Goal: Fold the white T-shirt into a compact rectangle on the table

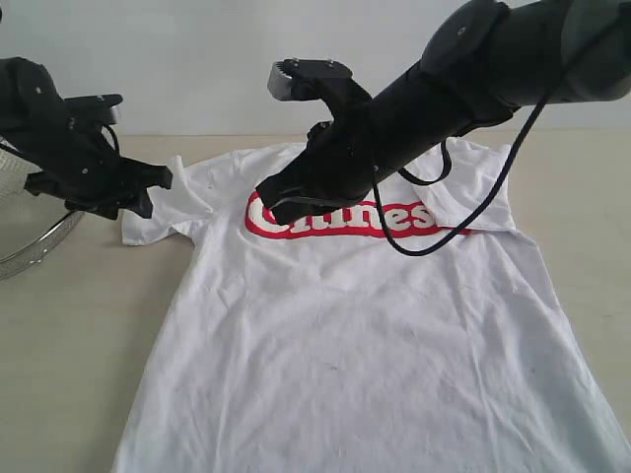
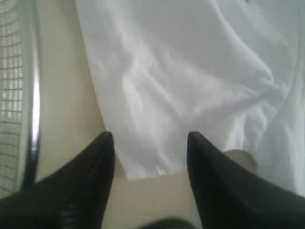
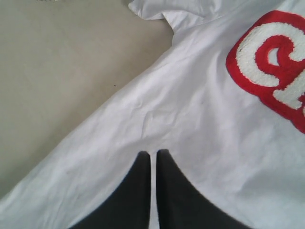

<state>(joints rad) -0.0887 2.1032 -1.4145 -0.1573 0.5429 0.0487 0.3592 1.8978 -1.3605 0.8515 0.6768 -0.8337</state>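
Observation:
The white T-shirt [image 1: 355, 335] lies spread front-up on the table [image 1: 69, 335], with its red band of lettering [image 1: 394, 219] across the chest. My left gripper [image 1: 153, 192] hangs at the shirt's left sleeve [image 1: 182, 202]. In the left wrist view it [image 2: 150, 138] is open, with the sleeve hem [image 2: 152, 167] lying on the table between its fingers. My right gripper [image 1: 274, 205] reaches across onto the chest at the band's left end. The right wrist view shows it [image 3: 153, 153] shut over plain white fabric, beside the red lettering [image 3: 267, 62].
A wire mesh bowl [image 1: 25, 232] stands at the table's left edge, close behind the left arm; its rim [image 2: 33, 100] runs beside the sleeve in the left wrist view. A black cable [image 1: 434, 236] from the right arm dangles over the chest.

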